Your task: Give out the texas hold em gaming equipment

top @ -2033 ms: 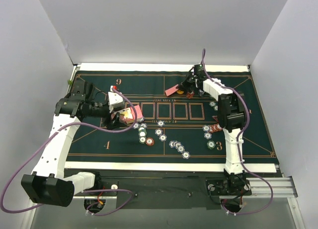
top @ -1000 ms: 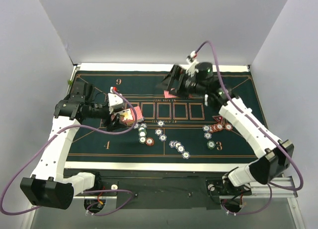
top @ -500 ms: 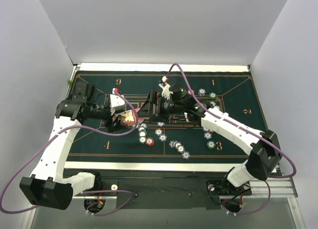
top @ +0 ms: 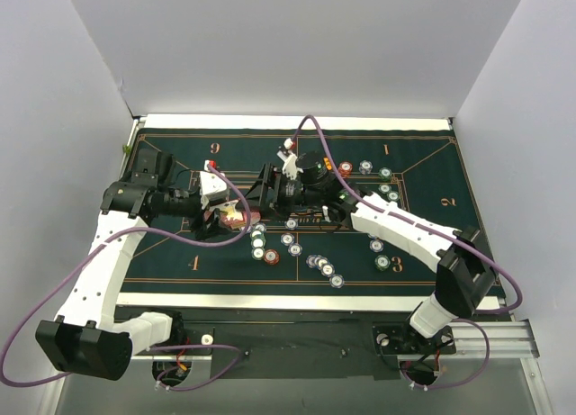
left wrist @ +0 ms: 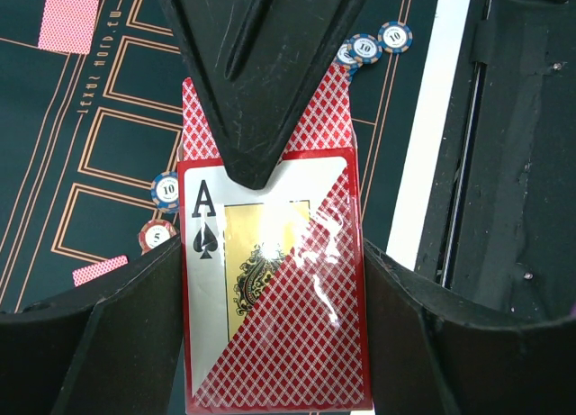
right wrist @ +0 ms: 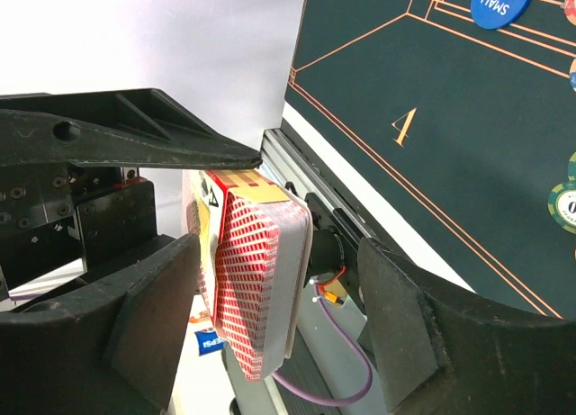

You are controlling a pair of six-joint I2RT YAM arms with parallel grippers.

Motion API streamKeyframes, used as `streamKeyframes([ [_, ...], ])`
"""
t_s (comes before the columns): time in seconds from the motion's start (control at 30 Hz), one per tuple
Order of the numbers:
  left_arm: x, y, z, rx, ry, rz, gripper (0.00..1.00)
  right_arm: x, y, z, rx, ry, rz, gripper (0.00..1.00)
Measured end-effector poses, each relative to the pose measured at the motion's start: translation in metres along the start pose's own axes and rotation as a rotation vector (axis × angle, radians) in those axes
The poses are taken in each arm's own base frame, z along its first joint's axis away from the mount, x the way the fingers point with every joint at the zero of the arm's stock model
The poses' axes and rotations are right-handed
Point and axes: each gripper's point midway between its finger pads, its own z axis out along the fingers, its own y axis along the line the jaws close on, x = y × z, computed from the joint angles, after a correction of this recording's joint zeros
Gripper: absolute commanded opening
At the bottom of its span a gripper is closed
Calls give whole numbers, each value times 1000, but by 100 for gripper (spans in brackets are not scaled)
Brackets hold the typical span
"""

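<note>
My left gripper [left wrist: 274, 253] [top: 223, 217] is shut on a deck of red-backed playing cards [left wrist: 297, 325] [top: 237, 214], an ace of spades on its face, held above the mat's left part. My right gripper [right wrist: 277, 253] [top: 263, 192] reaches across and stands open astride the same deck [right wrist: 256, 289], with a gap showing beside its right finger [right wrist: 405, 316]. Poker chips lie in loose groups at the centre [top: 261, 244] [top: 324, 266], at the right [top: 382, 262] and at the far right [top: 364, 167]. Two single cards [left wrist: 70, 14] [left wrist: 99, 271] lie face down on the mat.
The dark green felt mat [top: 432, 244] with gold lines and numbers covers the table. A blue "small blind" disc [right wrist: 499, 1] lies on it. White walls close the left, far and right sides. A metal rail [top: 486, 334] runs along the near edge.
The right arm has swung from the far middle of the mat leftward to the deck in the left gripper, and its jaws have opened wider. The left arm has stayed put.
</note>
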Motion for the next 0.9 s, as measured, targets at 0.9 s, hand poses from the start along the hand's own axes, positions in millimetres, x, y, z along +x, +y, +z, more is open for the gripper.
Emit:
streamKeyframes([
  [0.9,1,0,0,-3,6,-14,40,-14,-26,-19,-16,-73,87,54],
])
